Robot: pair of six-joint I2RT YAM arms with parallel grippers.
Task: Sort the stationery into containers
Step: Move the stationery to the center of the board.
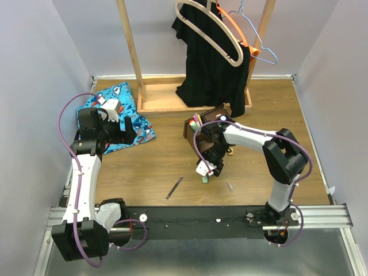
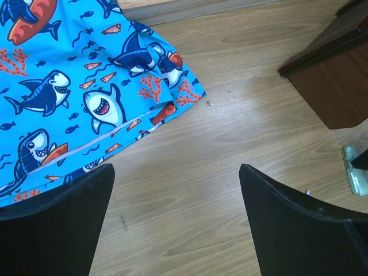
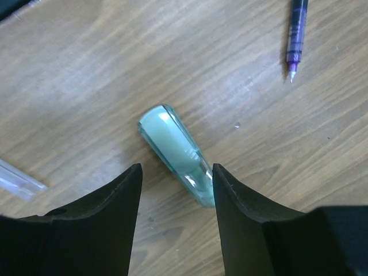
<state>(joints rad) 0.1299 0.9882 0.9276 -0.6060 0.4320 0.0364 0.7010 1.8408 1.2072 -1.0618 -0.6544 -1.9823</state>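
**Right wrist view.** My right gripper (image 3: 176, 169) is down close to the wooden table (image 3: 86, 75). Its jaws are partly apart, and the pale green marker (image 3: 175, 152) lies flat between them. The marker runs from 11 o'clock to 5 o'clock. Its 5 o'clock end meets the inner face of the finger (image 3: 241, 213) on that side, and bare wood shows between the marker and the other finger. This hand is released and clasps nothing. A purple pen (image 3: 297, 34) lies at 1 o'clock from the marker, well apart, with its tip toward 6 o'clock. A thin clear piece (image 3: 20, 179) lies at 9 o'clock, cut by the picture's edge.

**Top view.** The pale green marker lies at 6 o'clock from the dark brown wooden organizer (image 1: 188, 132), near it but not touching. The pen lies at 8 o'clock from the marker and the clear piece at 4 o'clock, both flat on the table. Coloured markers (image 1: 196, 121) stand upright in a slot at the organizer's 10 o'clock corner. My right arm crosses over the rest of the organizer, so I cannot tell what its other slots hold. A light wooden rack base (image 1: 167, 108) lies at 12 o'clock from the organizer, with a black garment (image 1: 213, 63) hanging above it.

**Left wrist view.** My left gripper (image 2: 177, 172) hovers over bare table, its jaws spread wide and grasping nothing. The blue shark-print cloth (image 2: 63, 86) lies at 10 o'clock from it. A corner of the organizer shows at 2 o'clock.
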